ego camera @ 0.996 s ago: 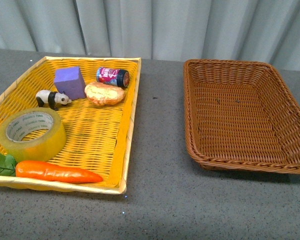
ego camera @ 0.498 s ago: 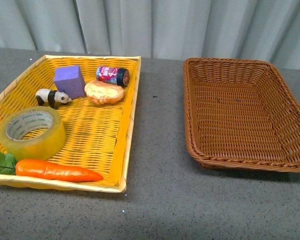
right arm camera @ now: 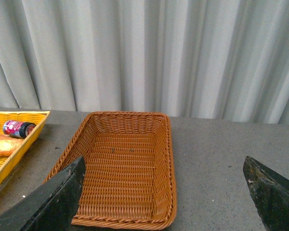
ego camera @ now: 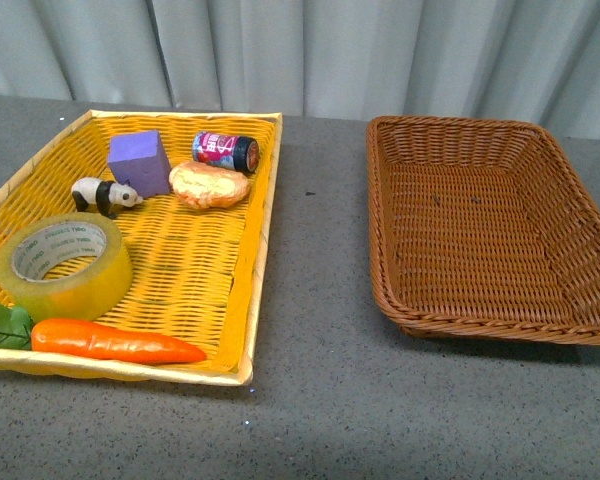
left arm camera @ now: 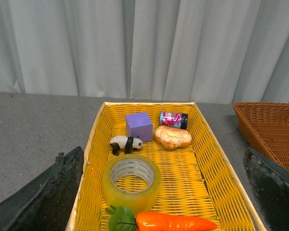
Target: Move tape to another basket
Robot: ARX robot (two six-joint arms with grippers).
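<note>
Lying flat in the near left part of a shallow bright yellow woven tray (ego camera: 263, 250), a wide roll of translucent yellowish packing tape (ego camera: 62, 265) is seen with its open core facing up. Repeated dark lettering is printed around the white cardboard core, but it is too small to be read. The roll is flanked on its near side by an orange plastic carrot (ego camera: 115, 343) with green leaves (ego camera: 2, 328); whether they touch cannot be told. A small black-and-white panda figure (ego camera: 105, 196) is placed just beyond the roll. A purple foam cube (ego camera: 140, 163), a golden-brown bread roll (ego camera: 209, 186) and a small can lying on its side (ego camera: 225, 152) are grouped at the far end of the tray. A red and pink label with a white mark is carried by the can; no word on it can be made out.

A rectangular brown woven wicker basket (ego camera: 450, 125) with deep sloping sides is set well apart to the right of the tray, on the grey tabletop (ego camera: 320, 300), and nothing is seen inside it. A pale pleated curtain (ego camera: 310, 50) is hung behind the table.

In the left wrist view the left gripper (left arm camera: 162, 150) is held above the tray with its dark fingers (left arm camera: 48, 192) spread wide, nothing between them. In the right wrist view the right gripper (right arm camera: 164, 159) is likewise spread wide, unloaded, over the basket.
</note>
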